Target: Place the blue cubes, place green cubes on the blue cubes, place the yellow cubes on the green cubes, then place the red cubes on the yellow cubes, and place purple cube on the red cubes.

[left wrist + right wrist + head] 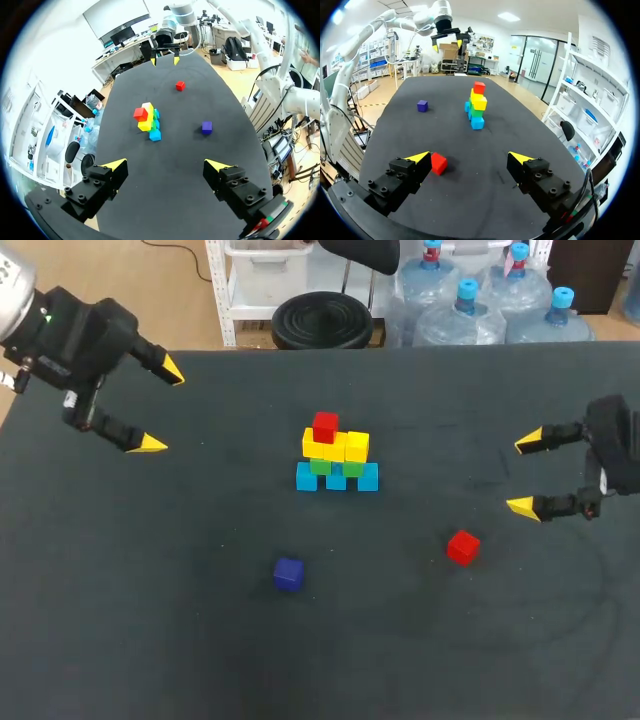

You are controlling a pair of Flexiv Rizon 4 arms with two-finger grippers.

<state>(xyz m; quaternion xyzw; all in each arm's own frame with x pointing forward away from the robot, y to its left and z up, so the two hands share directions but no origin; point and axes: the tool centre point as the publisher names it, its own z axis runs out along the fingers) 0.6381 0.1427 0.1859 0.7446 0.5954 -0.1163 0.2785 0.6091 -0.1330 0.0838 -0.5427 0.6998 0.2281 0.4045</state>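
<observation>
small purple cube [288, 573] waits lower centre; loose red cube [463, 547] at lower right looks next, needing the spread, empty right gripper [522, 475] near it to lift it onto the centre stack's yellow cubes [350, 448].

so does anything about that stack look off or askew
Nothing is toppled. The top red cube sits off-centre on the stack, toward its left side; the loose red cube and purple cube lie apart from it.

Yellow cubes [336, 446] half hide the green cubes [321, 467]; the edge cuts off my right arm [616, 445].
</observation>
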